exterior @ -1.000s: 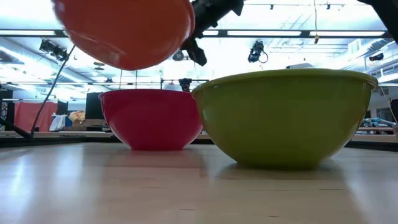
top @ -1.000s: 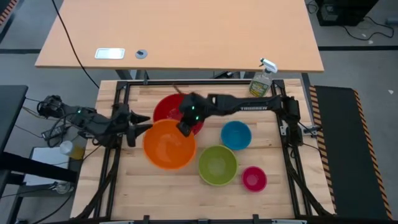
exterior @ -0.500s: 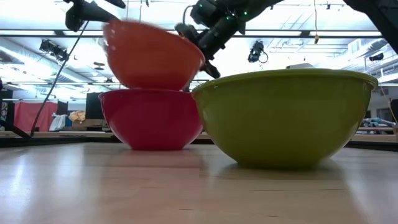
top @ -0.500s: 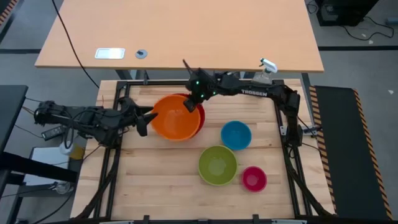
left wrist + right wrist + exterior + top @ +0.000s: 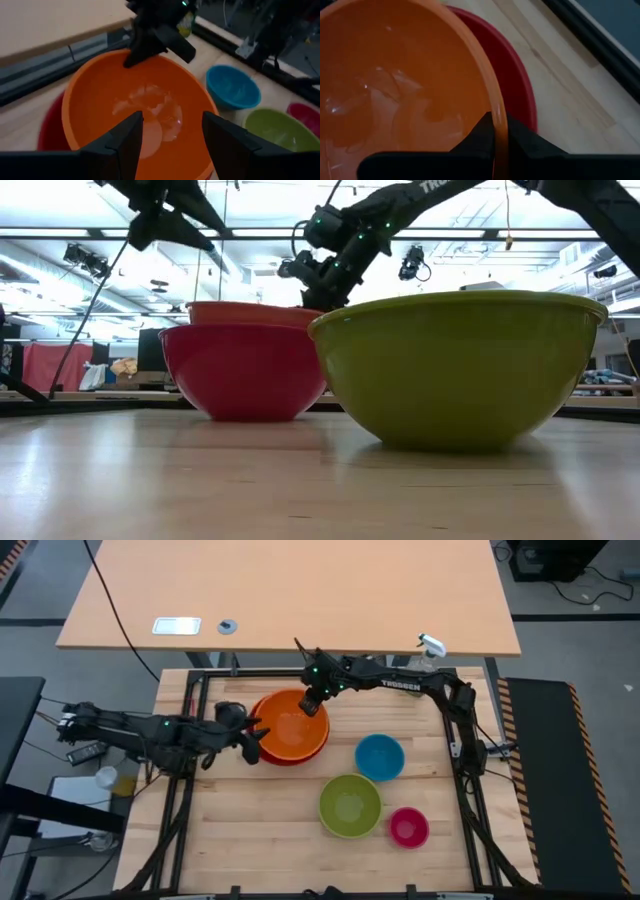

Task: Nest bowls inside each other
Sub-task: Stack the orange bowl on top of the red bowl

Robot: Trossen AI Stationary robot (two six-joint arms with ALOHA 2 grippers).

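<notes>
The orange bowl (image 5: 293,727) is partly inside the red bowl (image 5: 290,760) at the table's far middle, its rim (image 5: 250,312) level just above the red rim. My right gripper (image 5: 312,706) is shut on the orange bowl's far rim. My left gripper (image 5: 256,734) stands open over the left rim of the two bowls, above them in the low view (image 5: 185,225), touching nothing. The blue bowl (image 5: 379,757), the lime green bowl (image 5: 350,805) and the pink bowl (image 5: 408,827) each stand on the table, to the right and nearer. My right gripper pinches the orange bowl's far rim (image 5: 498,120), one finger inside the bowl and one outside between the orange and red walls. The fingers slant down from the far side. The bowl is still being lowered into the red bowl.
A clear spray bottle (image 5: 430,644) stands at the far right corner, partly behind my right arm. Black frame rails (image 5: 470,790) run along the table's edges. Bare wood lies at the near left (image 5: 250,830).
My right gripper has carried the orange bowl toward the far edge and down; the bowl, held high and tilted before, is now being lowered into the red bowl. My left gripper has moved toward the table's right, up to the bowls' left rim, staying open.
</notes>
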